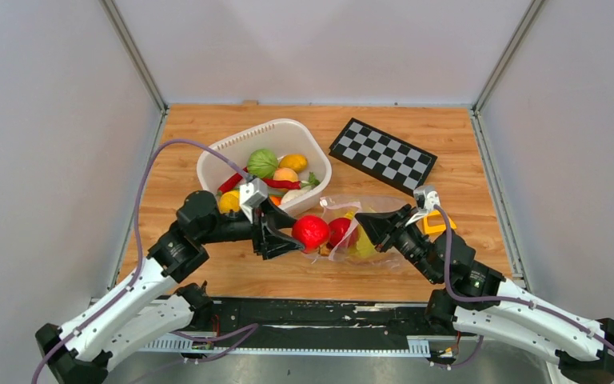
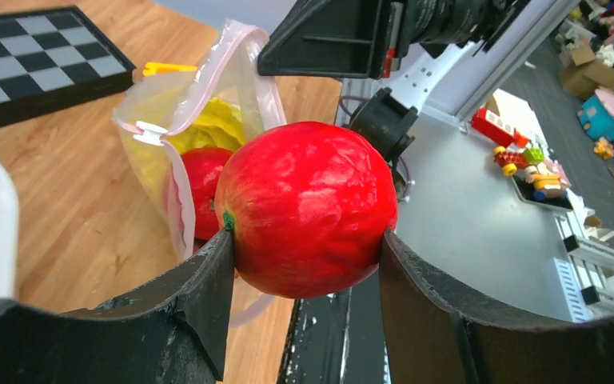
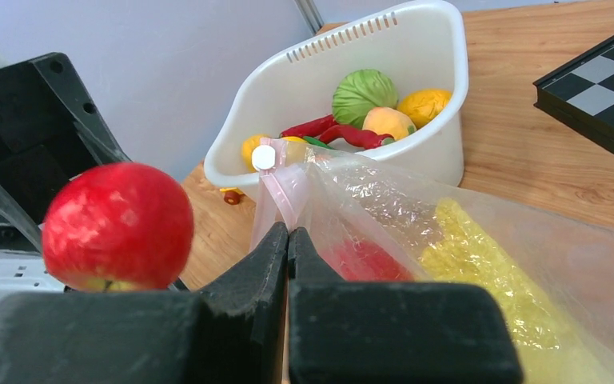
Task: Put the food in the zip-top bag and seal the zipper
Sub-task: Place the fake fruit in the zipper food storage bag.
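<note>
My left gripper (image 1: 302,234) is shut on a red toy apple (image 2: 308,210), held just left of the zip-top bag's mouth (image 2: 208,96). The clear zip-top bag (image 1: 368,228) lies on the wood with a red fruit (image 2: 200,188) and a yellow piece (image 3: 480,272) inside. My right gripper (image 3: 288,234) is shut on the bag's pink zipper edge (image 3: 276,188) and holds the mouth up. More food sits in the white basket (image 1: 212,164): a green cabbage (image 1: 261,162), red chillies (image 1: 281,183), and orange and yellow fruits.
A checkerboard (image 1: 382,154) lies at the back right. A yellow toy (image 1: 434,224) rests right of the bag, partly behind my right arm. The white basket stands just behind my left gripper.
</note>
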Tool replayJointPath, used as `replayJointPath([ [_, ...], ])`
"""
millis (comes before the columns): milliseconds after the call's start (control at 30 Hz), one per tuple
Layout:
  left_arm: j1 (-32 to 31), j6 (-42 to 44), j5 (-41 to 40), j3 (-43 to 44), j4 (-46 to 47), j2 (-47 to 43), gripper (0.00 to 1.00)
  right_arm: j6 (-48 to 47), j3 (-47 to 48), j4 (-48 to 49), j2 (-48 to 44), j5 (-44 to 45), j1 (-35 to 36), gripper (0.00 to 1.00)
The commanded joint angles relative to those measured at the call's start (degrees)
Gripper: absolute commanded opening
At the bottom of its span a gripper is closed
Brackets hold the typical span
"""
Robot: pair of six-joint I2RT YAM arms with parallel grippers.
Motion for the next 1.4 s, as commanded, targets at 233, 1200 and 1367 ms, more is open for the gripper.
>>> replayJointPath([
  [233,-8.96,4.42,-18.68,2.94,0.74,8.93,0.34,-0.2,0.45,7.03,0.04,-6.5,0.08,0.0],
  [1200,-19.58,-1.51,-41.24,-1.18,25.82,22.62,0.49,0.94,-1.11,16.86,-0.45,-15.78,0.08,0.0],
  [1367,-20.16,-1.67,-43.76,-1.47,28.09,23.84,0.63,2.56,-3.7,18.7,-4.49,-13.65,0.06,0.0],
])
